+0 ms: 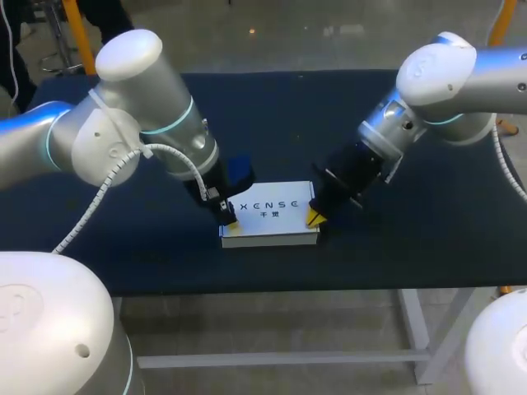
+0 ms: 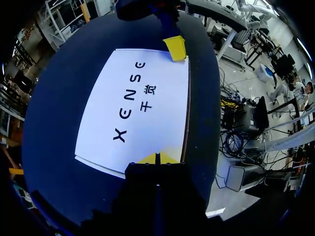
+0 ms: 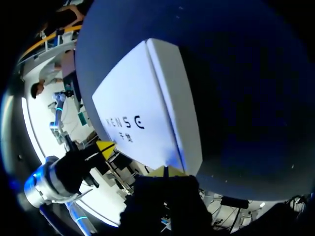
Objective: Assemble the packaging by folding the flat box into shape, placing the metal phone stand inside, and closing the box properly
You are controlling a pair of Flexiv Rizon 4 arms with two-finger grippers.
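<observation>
A white box (image 1: 272,216) with dark lettering lies flat and closed on the dark blue table (image 1: 412,239). My left gripper (image 1: 228,222) is shut, its yellow tips resting on the lid near the box's left front corner. My right gripper (image 1: 314,217) is also shut and touches the lid at the right front corner. In the left wrist view the left gripper (image 2: 157,158) sits on the near end of the box (image 2: 138,108), with the right arm's yellow fingertip (image 2: 175,47) at the far end. The right wrist view shows the right gripper (image 3: 165,171) on the box (image 3: 142,103). No phone stand is visible.
The box lies close to the table's front edge (image 1: 329,284). Bare blue tabletop stretches behind the box and to both sides, crossed only by my two arms.
</observation>
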